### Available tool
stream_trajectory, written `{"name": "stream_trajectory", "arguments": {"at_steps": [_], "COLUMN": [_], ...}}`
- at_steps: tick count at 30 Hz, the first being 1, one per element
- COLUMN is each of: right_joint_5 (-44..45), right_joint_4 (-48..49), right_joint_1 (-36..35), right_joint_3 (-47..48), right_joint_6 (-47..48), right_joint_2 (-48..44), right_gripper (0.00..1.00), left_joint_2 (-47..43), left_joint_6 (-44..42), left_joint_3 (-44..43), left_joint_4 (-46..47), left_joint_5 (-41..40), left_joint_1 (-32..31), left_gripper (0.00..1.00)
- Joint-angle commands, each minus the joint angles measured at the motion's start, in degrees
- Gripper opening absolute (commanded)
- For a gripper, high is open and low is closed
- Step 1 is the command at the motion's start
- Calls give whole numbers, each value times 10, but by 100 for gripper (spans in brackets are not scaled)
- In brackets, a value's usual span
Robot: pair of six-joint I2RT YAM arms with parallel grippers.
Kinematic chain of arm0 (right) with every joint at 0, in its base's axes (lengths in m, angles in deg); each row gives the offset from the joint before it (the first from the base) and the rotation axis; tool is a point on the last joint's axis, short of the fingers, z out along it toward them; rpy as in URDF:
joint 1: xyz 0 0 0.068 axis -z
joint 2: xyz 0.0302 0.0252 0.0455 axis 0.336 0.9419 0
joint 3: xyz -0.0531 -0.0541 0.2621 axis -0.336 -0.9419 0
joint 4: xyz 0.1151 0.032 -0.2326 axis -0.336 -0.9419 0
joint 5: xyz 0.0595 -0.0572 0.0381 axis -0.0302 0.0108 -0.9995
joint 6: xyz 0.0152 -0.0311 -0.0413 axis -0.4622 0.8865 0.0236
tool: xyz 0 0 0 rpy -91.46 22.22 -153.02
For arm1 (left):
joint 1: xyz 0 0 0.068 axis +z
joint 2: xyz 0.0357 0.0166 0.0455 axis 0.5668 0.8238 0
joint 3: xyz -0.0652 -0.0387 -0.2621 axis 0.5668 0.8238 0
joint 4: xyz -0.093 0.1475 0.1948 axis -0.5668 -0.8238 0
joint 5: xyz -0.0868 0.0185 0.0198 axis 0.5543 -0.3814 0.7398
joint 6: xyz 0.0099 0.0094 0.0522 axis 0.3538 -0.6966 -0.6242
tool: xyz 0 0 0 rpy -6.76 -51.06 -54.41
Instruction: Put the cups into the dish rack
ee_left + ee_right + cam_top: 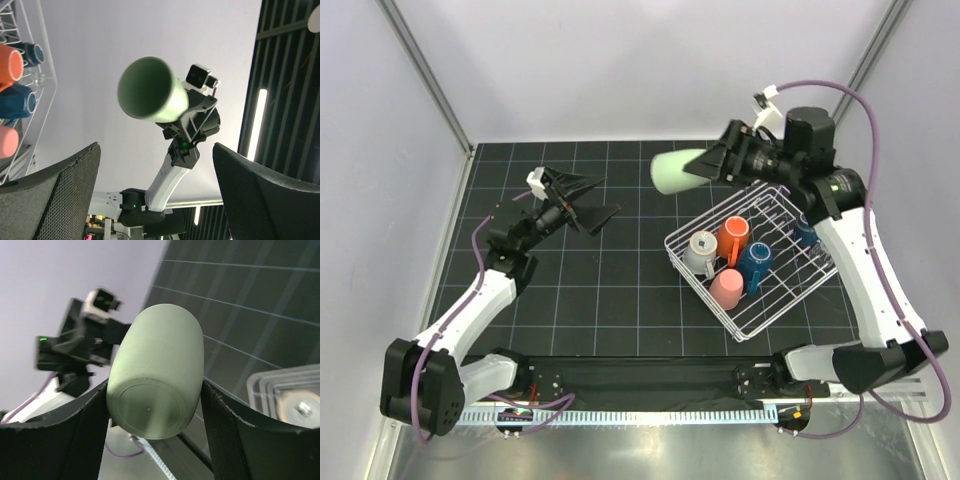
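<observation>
Tumbler (672,170), pale green, matte: clamped sideways in right tool (702,165), upper centre, beside white wire dish rack (780,300). Left tool (606,197) spread, empty. Transfer judged underway; lowering into free rack space needed.

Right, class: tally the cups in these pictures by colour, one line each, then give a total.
pale green cup: 1
white cup: 1
orange cup: 1
pink cup: 1
blue cup: 1
navy cup: 1
Total: 6

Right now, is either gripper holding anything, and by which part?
The right gripper holds the pale green tumbler by its sides near the base. The left gripper is open and empty.
</observation>
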Motion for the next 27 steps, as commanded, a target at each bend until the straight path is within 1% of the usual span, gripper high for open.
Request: {"name": "stream_trajectory", "arguments": {"at_steps": [1,2,3,4,5,6,7,8,9,10,12,13,16,21,23,26,27], "right_joint_5": [89,116,144,197,222,244,279,292,308,322,370,382,408,462,466,465,462], "right_joint_4": [-154,-181,-234,-258,-280,-309,-317,-324,-338,-346,-371,-380,-408,-453,-455,-428,-424], "right_joint_1": [44,49,52,53,54,56,59,62,64,67,73,76,100,146,161,175,190], "right_joint_3": [-33,-35,-35,-39,-40,-42,-54,-60,-65,-71,-75,-80,-92,-97,-103,-131,-141], "right_joint_6": [72,86,108,118,124,128,131,132,131,129,127,122,118,119,128,134,133], "right_joint_2": [-45,-56,-61,-65,-75,-83,-90,-99,-113,-121,-135,-138,-145,-143,-140,-138,-134], "right_gripper": [4,4,4,4,4,4,4,4,4,4,4,4,4,4,4,4,4], "left_joint_2": [-10,-8,-5,0,4,8,16,20,25,34,40,44,54,57,56,53,52], "left_joint_6": [-34,-53,-66,-79,-100,-146,-180,-209,-234,-285,-325,-350,-381,-388,-392,-401,-402], "left_joint_3": [-2,-13,-22,-33,-61,-82,-104,-152,-173,-193,-245,-260,-289,-287,-281,-282,-284], "left_joint_4": [-63,-94,-111,-130,-189,-224,-272,-350,-389,-417,-483,-498,-533,-541,-542,-544,-545], "left_joint_5": [30,33,37,44,48,50,53,49,46,43,30,26,17,13,12,11,11], "left_joint_1": [4,4,4,4,4,4,4,4,4,4,4,4,-1,-14,-15,-14,-15], "left_gripper": [89,89,88,88,88,88,88,87,86,85,85,85,85,84,84,84,84]}}
